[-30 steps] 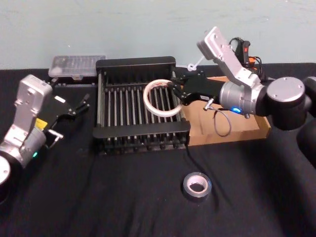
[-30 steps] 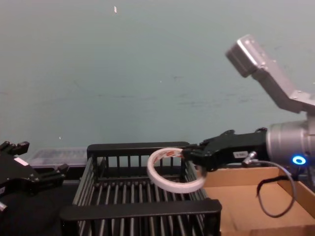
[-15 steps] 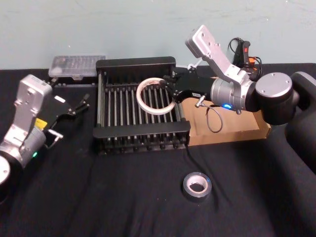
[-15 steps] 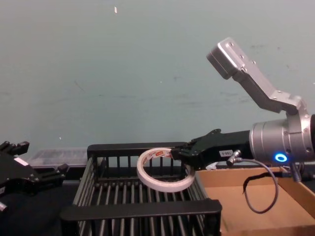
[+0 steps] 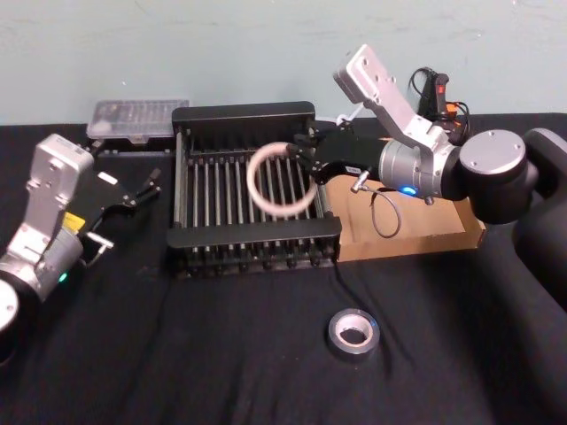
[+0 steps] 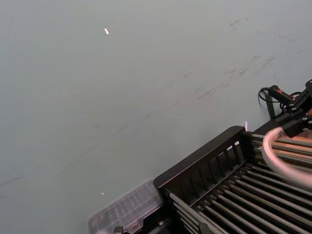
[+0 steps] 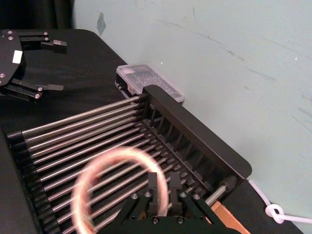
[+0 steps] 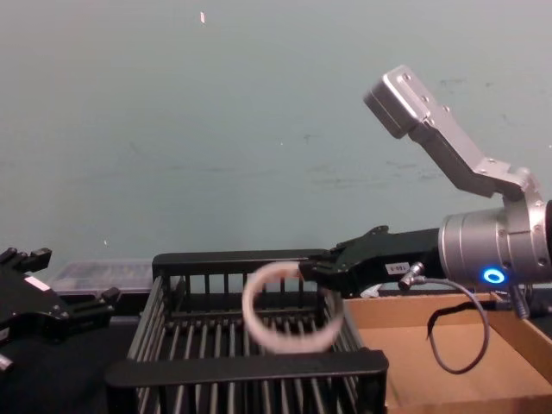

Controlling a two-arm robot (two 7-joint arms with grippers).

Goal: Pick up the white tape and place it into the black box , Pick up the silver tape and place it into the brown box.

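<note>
The white tape hangs blurred and tilted over the right half of the black box, its rim still between my right gripper's fingertips. In the right wrist view that gripper is just starting to open, the white tape's rim still between its fingertips above the crate's bars. From the chest the white tape hangs in the air near the top of the crate. The silver tape lies flat on the black cloth in front. The brown box stands right of the crate, under my right arm. My left gripper is parked open at the left.
A clear plastic case lies behind the crate's left corner. A white cord and a black and orange tool sit by the wall behind the brown box. Black cloth covers the table.
My right gripper is just starting to let go of the white tape. The roll has tipped and swung lower toward the crate's bars, while the gripper stays about where it was half a second ago.
</note>
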